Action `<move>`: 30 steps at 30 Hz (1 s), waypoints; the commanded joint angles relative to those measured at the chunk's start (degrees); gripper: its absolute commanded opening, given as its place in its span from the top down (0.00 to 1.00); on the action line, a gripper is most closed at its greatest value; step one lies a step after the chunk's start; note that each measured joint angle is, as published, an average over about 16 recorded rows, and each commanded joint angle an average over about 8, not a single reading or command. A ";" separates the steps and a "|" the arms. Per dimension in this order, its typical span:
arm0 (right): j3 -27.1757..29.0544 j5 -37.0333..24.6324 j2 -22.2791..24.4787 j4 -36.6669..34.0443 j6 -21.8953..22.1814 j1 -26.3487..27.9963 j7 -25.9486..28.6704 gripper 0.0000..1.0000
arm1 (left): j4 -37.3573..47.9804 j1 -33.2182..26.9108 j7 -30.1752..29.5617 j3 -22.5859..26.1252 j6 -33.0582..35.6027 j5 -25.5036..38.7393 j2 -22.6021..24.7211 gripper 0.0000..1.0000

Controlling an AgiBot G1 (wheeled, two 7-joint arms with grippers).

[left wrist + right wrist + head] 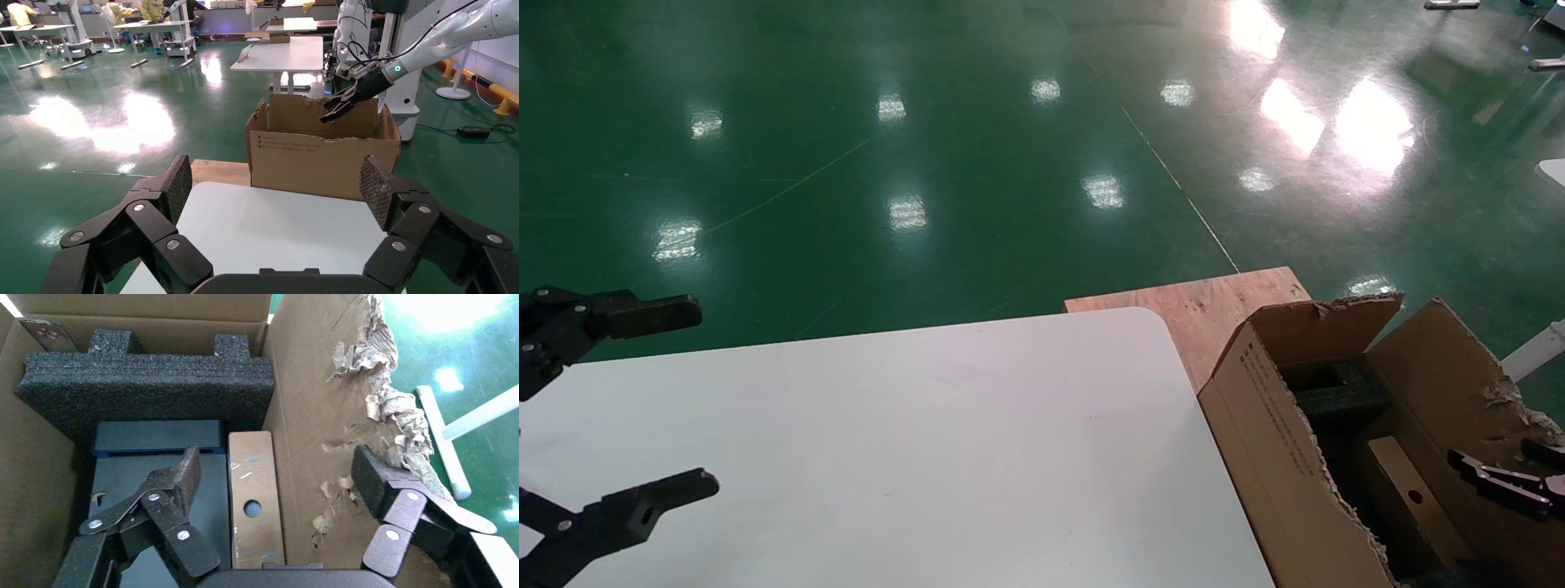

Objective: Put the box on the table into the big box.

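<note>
The small flat brown box with one round hole [254,502] lies inside the big torn corrugated carton [1283,457], beside black foam [147,376], below the right gripper's [275,478] wide-spread, empty fingers. The left gripper [275,190] hovers open over the white table [911,457].

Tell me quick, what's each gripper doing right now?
Left gripper: open, empty, over the table.
Right gripper: open, empty, above the box inside the big box.
</note>
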 commanded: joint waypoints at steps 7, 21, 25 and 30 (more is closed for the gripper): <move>1.61 0.65 -1.59 4.90 -0.03 -0.40 -1.79 0.00 | 0.00 0.00 0.00 0.00 0.00 0.00 0.00 0.00; 5.97 1.68 -7.76 16.60 2.93 0.14 -6.92 0.00 | 0.01 0.00 0.00 0.01 0.00 0.00 0.00 0.00; 6.90 1.42 -9.81 19.00 5.04 0.39 -8.93 0.00 | 0.01 0.00 0.01 0.00 -0.01 -0.01 -0.01 0.00; 7.42 1.11 -10.75 20.02 6.34 0.57 -9.67 0.00 | 0.02 0.01 0.01 0.00 -0.02 -0.01 -0.01 0.00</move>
